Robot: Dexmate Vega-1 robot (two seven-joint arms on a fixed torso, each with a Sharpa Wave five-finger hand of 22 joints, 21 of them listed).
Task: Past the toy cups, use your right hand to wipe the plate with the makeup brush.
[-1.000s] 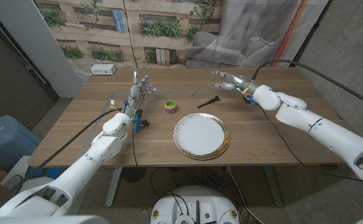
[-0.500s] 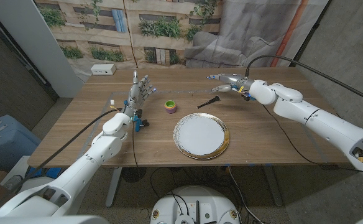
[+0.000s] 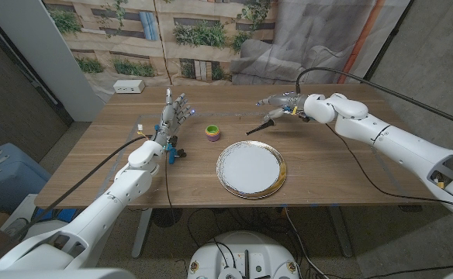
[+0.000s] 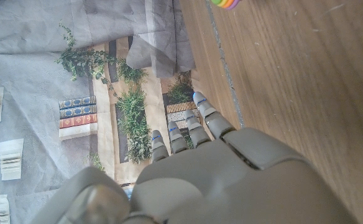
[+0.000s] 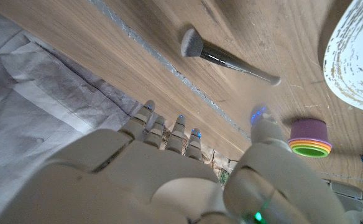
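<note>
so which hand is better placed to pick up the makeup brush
The right hand: it hovers open just beside the makeup brush. The left hand stands on the left side of the toy cups.

Head overlooks table [image 3: 319,174]; wrists close, inverted.

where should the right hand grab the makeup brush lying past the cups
Probably on the slim dark handle of the makeup brush, near its middle, coming down from above with the right hand open. The brush lies flat on the table, bristle head toward that hand, so fingers can close across the handle, keeping the bristles free for the plate.
</note>
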